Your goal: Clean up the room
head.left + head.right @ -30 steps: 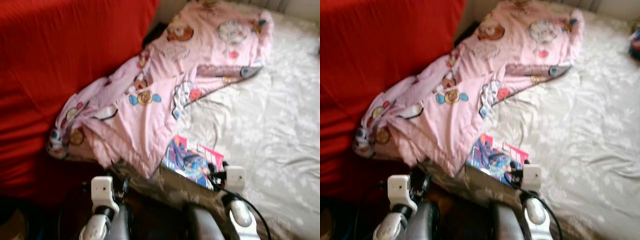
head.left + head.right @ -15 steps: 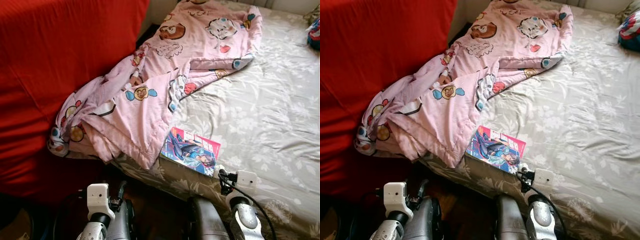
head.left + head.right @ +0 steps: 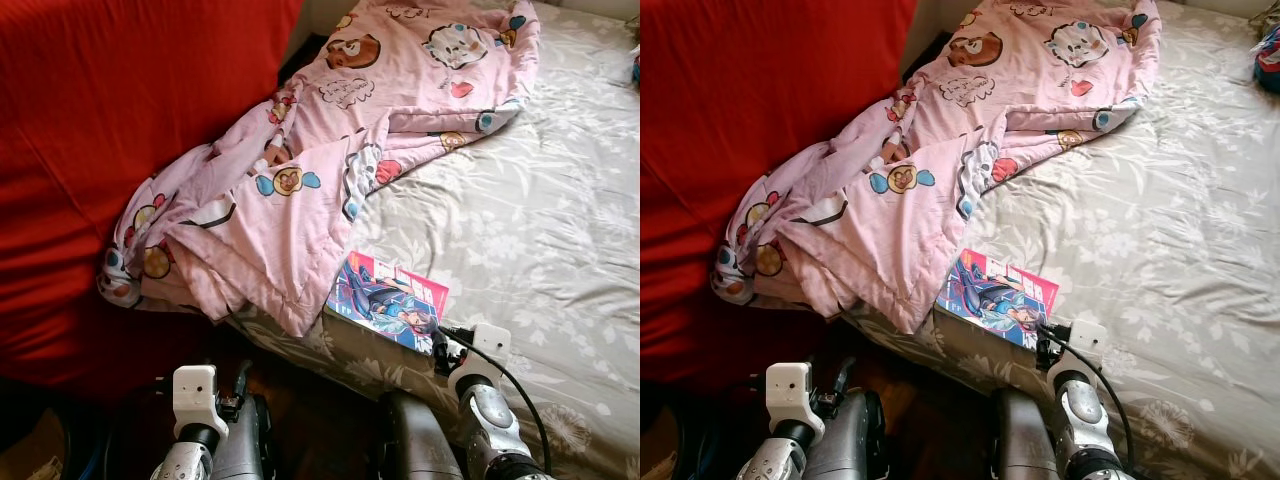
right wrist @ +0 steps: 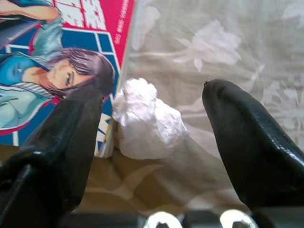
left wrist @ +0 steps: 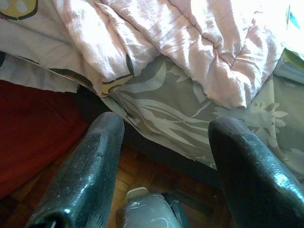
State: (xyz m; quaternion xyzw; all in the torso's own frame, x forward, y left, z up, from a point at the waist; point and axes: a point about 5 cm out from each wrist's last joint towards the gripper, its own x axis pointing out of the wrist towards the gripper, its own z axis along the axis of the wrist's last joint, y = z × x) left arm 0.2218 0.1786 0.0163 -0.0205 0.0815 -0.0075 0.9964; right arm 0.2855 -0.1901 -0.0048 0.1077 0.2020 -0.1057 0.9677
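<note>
While spread wide, right gripper (image 4: pixel 152 137) straddles crumpled tissue (image 4: pixel 147 121) beside comic book (image 4: pixel 61 61).

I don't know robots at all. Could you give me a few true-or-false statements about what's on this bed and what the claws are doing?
1. A comic book lies near the bed's edge. True.
2. A crumpled white wad sits between the right claw's open fingers. True.
3. The left claw grips the pink blanket. False: it is open, below the bed's edge, touching nothing.
4. The blanket covers the whole comic book. False: the book lies beside the blanket's corner, its cover showing.
5. The wad lies beside the book's corner. True.
</note>
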